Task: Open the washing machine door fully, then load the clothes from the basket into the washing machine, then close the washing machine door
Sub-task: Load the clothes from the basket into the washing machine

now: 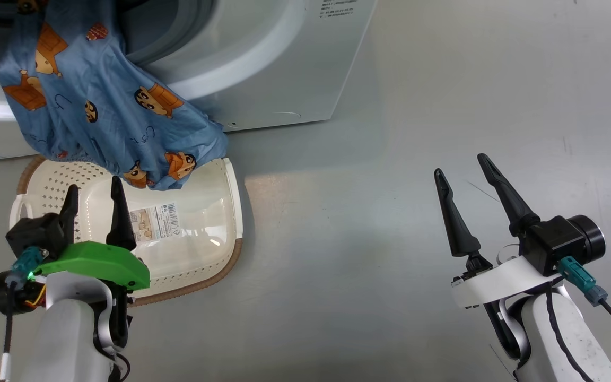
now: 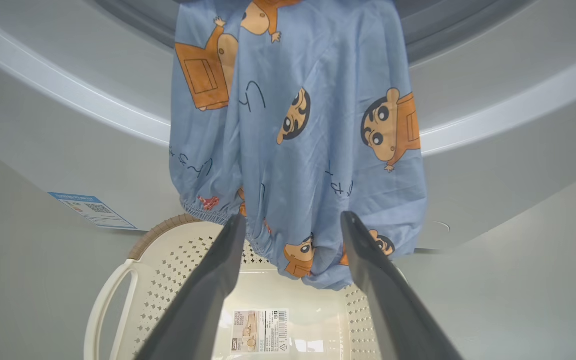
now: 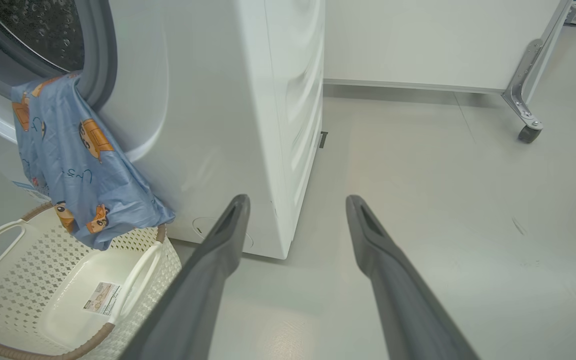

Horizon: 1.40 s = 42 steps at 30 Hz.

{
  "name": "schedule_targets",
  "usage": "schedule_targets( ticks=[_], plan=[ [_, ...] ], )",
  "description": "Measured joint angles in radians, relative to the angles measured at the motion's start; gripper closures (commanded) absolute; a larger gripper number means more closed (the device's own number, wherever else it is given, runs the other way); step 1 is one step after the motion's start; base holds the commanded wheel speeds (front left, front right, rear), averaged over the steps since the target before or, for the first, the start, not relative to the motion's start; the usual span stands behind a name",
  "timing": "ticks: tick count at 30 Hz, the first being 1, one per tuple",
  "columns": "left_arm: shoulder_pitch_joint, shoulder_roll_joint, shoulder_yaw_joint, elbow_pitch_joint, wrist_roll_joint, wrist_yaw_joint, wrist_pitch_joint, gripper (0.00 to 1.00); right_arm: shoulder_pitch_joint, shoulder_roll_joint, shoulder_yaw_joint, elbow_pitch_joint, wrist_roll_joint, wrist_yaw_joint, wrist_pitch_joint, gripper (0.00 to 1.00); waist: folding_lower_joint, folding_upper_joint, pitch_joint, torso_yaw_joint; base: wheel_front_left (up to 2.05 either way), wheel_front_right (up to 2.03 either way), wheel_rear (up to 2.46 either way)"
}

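clothes [image 1: 98, 106] drape from the washing machine [image 1: 284, 63] (upper end cut off).

The left claw [image 1: 94, 183] and right claw [image 1: 460, 163] both hover spread wide, empty.

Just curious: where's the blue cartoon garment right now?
The garment hangs from the washing machine opening, upper left in the head view, its hem dangling over the basket.

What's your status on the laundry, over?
Left tool open above the basket, right tool open over the floor. Blue cartoon-print garment hangs out of the washing machine, hem over the basket. Likely blocks closing.
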Motion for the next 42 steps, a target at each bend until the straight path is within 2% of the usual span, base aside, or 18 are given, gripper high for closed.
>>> schedule_targets(
  ticks=[9,23,35,42],
  plan=[
    [-0.1,-0.001,0.032,0.036,-0.075,-0.012,0.046,0.0,-0.005,0.004,0.005,-0.003,0.0,0.0,0.0,0.0,0.0,0.0,0.033,-0.037,0.0,0.0,0.0],
    [-0.231,0.016,0.067,0.113,-0.084,-0.015,0.078,0.0,-0.025,0.008,0.008,-0.015,0.0,0.0,0.0,0.0,0.0,0.0,0.093,-0.089,0.0,0.0,0.0],
    [-0.327,0.036,0.113,0.213,-0.094,0.02,0.067,0.0,-0.027,0.007,0.004,-0.025,-0.008,0.0,0.0,0.0,0.0,0.0,0.143,-0.11,0.0,0.0,0.0],
    [-0.393,0.048,0.122,0.253,-0.074,0.036,0.024,0.0,-0.029,0.002,0.0,-0.03,-0.017,0.0,0.0,0.0,0.0,0.0,0.158,-0.113,0.0,0.0,0.0]
  ],
)
